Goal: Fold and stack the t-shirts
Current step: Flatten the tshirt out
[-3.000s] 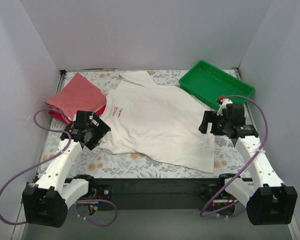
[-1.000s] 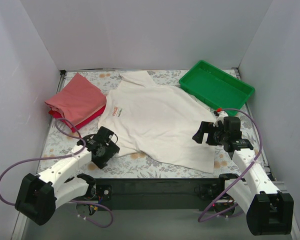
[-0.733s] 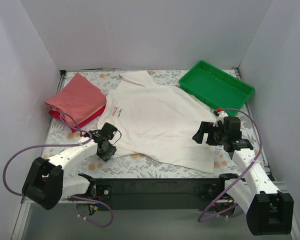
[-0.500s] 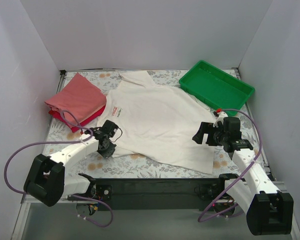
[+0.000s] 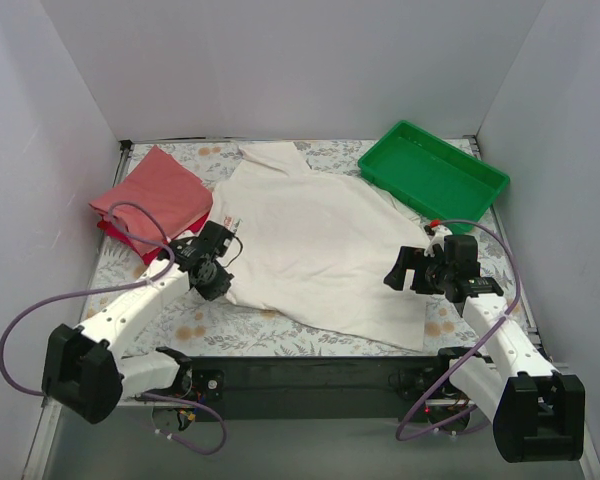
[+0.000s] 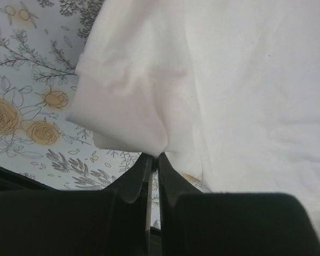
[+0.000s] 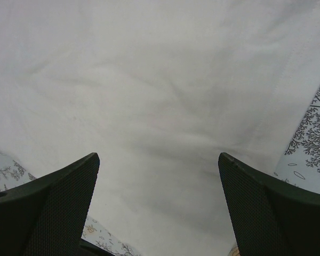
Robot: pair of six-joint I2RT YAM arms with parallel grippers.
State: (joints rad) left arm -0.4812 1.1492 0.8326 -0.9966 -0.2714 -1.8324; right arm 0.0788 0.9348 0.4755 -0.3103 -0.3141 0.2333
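The cream-white t-shirt (image 5: 320,245) lies spread across the middle of the table, a small red print (image 5: 231,222) near its left edge. My left gripper (image 5: 216,270) is shut on a bunched fold of the shirt's left sleeve edge; in the left wrist view the closed fingertips (image 6: 153,156) pinch the white cloth (image 6: 128,106). My right gripper (image 5: 404,270) hovers open over the shirt's right side, and its fingers (image 7: 69,197) stand wide apart above plain white fabric (image 7: 160,80). At the back left, a folded salmon-pink tee (image 5: 155,192) rests on a red one (image 5: 120,235).
A green plastic tray (image 5: 435,172) sits at the back right, just beyond the shirt's sleeve. The table has a floral cover (image 5: 200,325), white walls on three sides, and a black rail along the near edge. Purple cables loop beside both arms.
My left gripper shut on the shirt's left sleeve edge and moved up and back with it, dragging that corner inward. The right arm moved down and slightly toward the near edge.
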